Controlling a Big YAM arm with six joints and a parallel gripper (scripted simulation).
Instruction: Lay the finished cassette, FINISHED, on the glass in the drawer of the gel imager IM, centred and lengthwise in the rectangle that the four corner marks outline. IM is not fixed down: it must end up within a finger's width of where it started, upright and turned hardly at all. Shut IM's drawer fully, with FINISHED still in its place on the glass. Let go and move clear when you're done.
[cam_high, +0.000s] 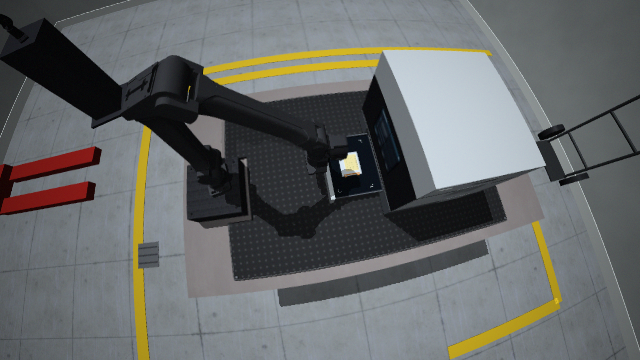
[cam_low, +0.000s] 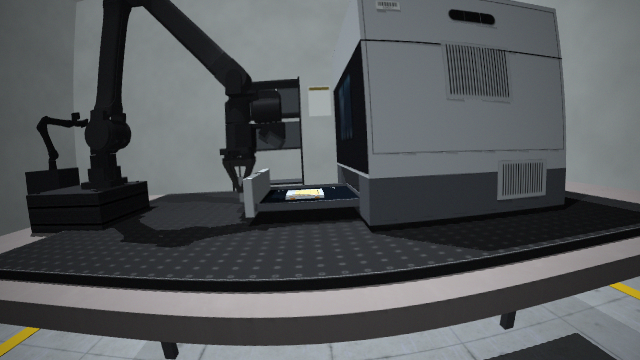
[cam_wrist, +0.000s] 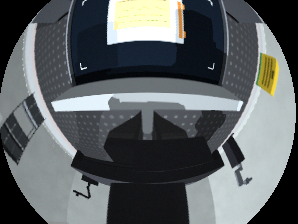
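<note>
The gel imager IM (cam_high: 450, 115) (cam_low: 450, 125) stands upright on the dark perforated mat with its drawer pulled out toward the arm. The cassette FINISHED (cam_high: 350, 164) (cam_low: 304, 194) (cam_wrist: 147, 22), white with a yellow face, lies flat on the dark glass (cam_high: 369, 172) (cam_wrist: 93, 36), inside the white corner marks (cam_wrist: 84, 66) and toward the imager end. My gripper (cam_high: 321, 172) (cam_low: 239, 181) (cam_wrist: 147, 113) points down at the outer side of the drawer's light front panel (cam_high: 330, 190) (cam_low: 256, 192) (cam_wrist: 80, 104). Its fingers stand close together against the panel. Nothing is held between them.
The arm's base block (cam_high: 215, 197) (cam_low: 85, 200) stands on the mat's left end. A dark open rack (cam_low: 287, 130) stands behind the drawer. A hand truck (cam_high: 590, 145) and red bars (cam_high: 50, 180) are on the floor off the table.
</note>
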